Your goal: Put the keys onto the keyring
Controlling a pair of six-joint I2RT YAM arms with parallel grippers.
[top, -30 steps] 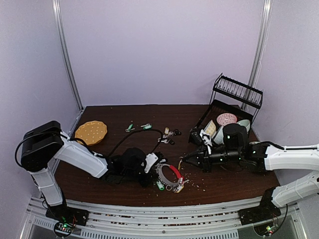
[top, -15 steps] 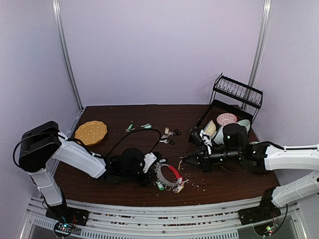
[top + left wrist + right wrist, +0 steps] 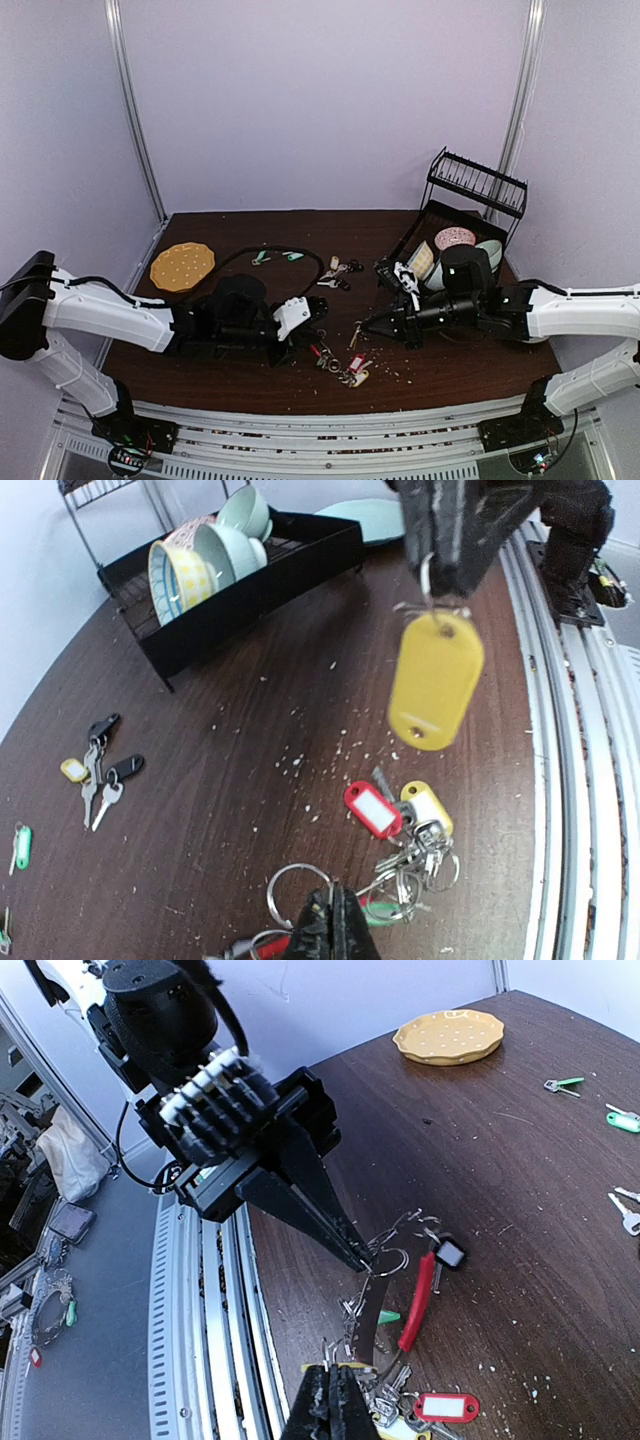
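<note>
Top view: the keyring point(image 3: 330, 358) is at 8 o'clock from the right gripper point(image 3: 365, 326), nearer the left arm point(image 3: 130, 318). Left wrist view: the left gripper point(image 3: 335, 932), jaws shut, is pinching the keyring; the right jaws are dangling a yellow-tagged key point(image 3: 435, 680) vertically at 1 o'clock. Right wrist view: the loop, round earlier, is hanging stretched.

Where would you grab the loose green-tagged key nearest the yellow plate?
Probably by its green tag, coming straight down across the tag's narrow sides. The key lies flat on the table, apart from the others, and its metal blade looks too thin to pinch.
</note>
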